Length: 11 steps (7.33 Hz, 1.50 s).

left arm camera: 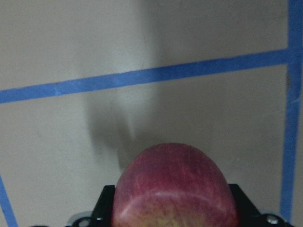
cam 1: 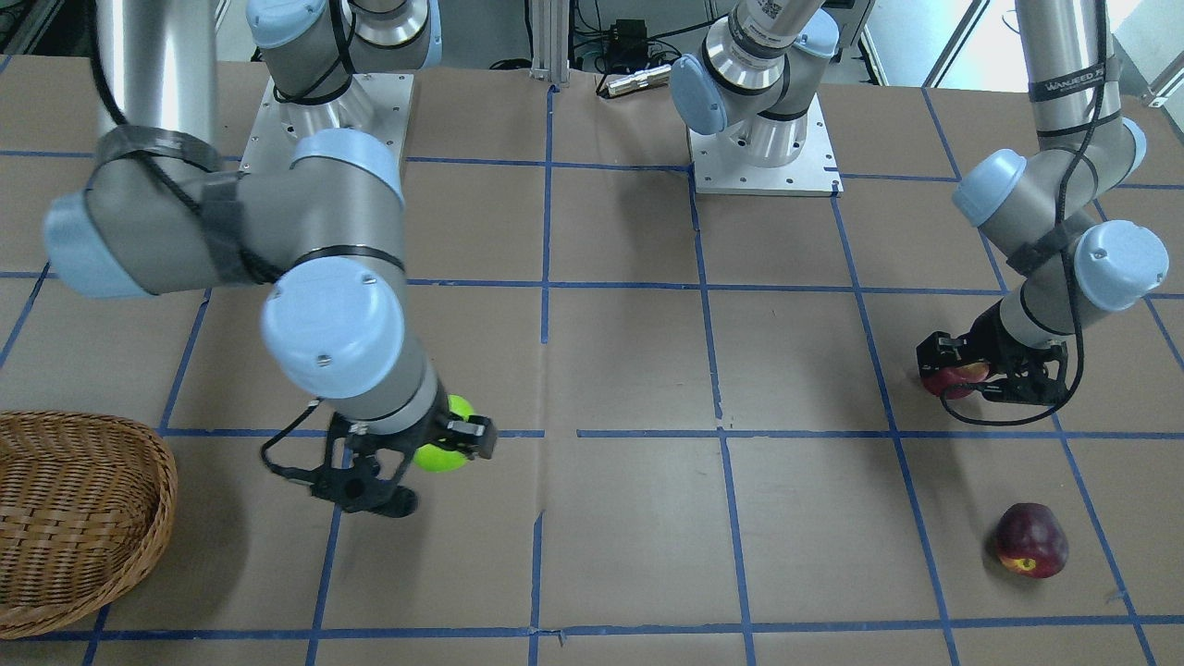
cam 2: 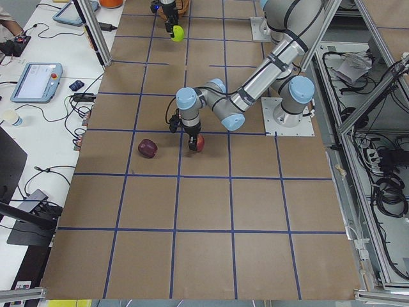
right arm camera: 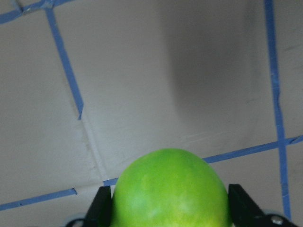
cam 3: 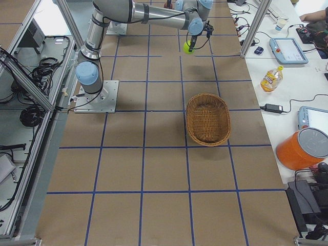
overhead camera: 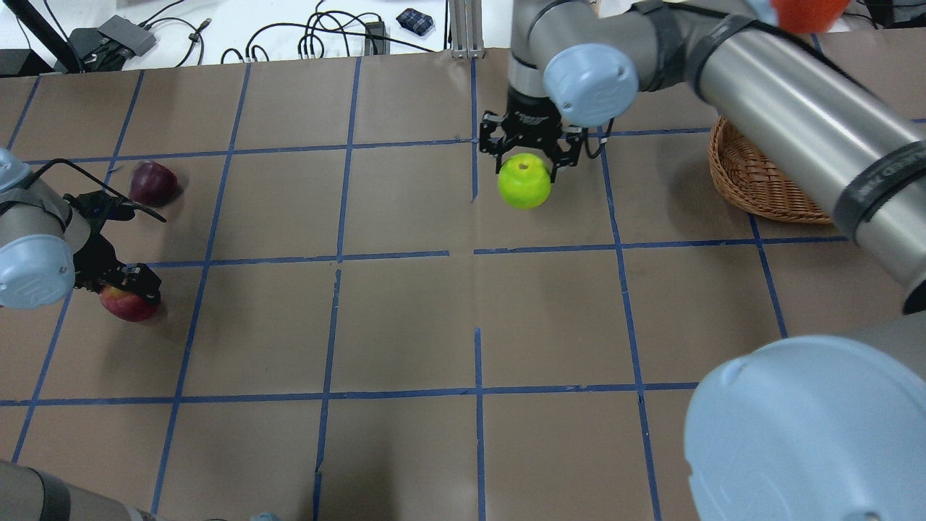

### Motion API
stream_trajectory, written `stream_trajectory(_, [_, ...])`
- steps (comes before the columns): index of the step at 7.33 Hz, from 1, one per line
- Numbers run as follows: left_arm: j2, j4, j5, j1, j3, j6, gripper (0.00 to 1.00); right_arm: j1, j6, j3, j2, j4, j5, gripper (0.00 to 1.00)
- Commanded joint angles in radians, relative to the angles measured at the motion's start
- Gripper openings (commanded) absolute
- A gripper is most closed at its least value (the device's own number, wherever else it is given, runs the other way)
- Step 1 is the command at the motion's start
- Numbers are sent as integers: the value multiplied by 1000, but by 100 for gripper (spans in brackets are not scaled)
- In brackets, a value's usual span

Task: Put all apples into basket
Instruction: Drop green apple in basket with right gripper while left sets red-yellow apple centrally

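Right end effector clamped on green apple, aloft, short of basket; left end effector grips red apple. Maroon apple on counter. Risk: smooth round skin, so your fast swing may slip it.

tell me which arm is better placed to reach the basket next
Right. Its pincer holds the green apple and is much nearer the basket; the left pincer, on the red apple, is at the table's far end.

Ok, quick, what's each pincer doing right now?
Left pincer: closed on the red apple.
Right pincer: closed on the green apple, holding it up.
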Motion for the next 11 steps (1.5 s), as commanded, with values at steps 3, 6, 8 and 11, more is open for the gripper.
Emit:
stream_trajectory(3, [15,-129,-89,-467,130,-781,29,-390,-558,-73,-8,96,-146,0])
stream_trajectory(6, [-74,-33,-322,-693,209,-1257,29,-557,-814,-64,51,-26,-243,0])
stream_trajectory(8, [-144,46,-316,-777,211,-1330,30,-610,-939,-65,152,-223,-283,0])
stream_trajectory(11, [-204,123,-318,-809,218,-1390,62,-615,-940,-64,214,-258,-280,0])
